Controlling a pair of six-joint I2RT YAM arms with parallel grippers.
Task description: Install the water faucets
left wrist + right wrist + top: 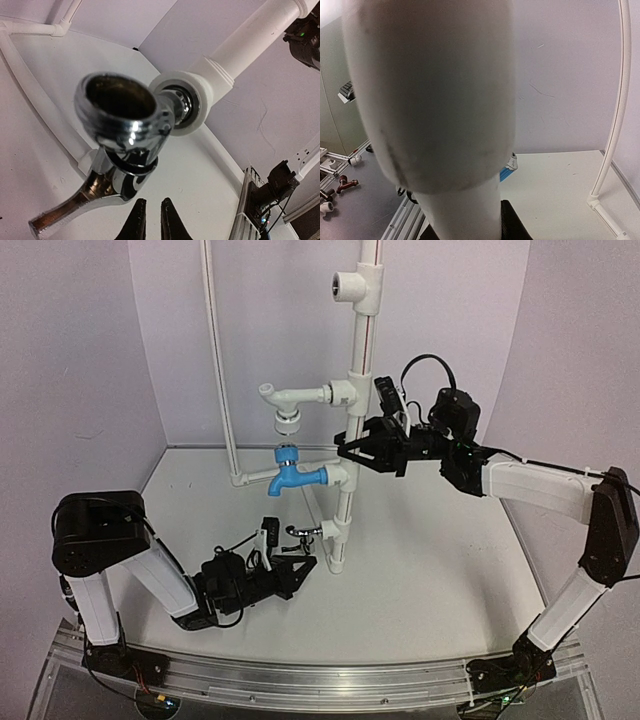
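The silver water faucet (303, 532) is seated in the lowest white tee fitting (334, 532) of the upright white pipe (357, 350), lever pointing left. In the left wrist view it fills the middle (125, 115), its stem inside the tee's socket (197, 97). My left gripper (297, 564) sits just below and in front of it. Its fingertips (136, 220) stand a narrow gap apart with nothing between them, clear of the faucet. My right gripper (358, 447) is shut on the upright pipe (445, 100) above the blue tap (292, 476). A black finger (514, 225) shows on each side of the pipe.
A white elbow spout (287, 408) hangs from the tee above the blue tap. An open tee socket (348, 285) sits near the pipe's top. A thin white pipe (218, 350) runs up the back wall. An aluminium rail (300, 680) lines the near edge.
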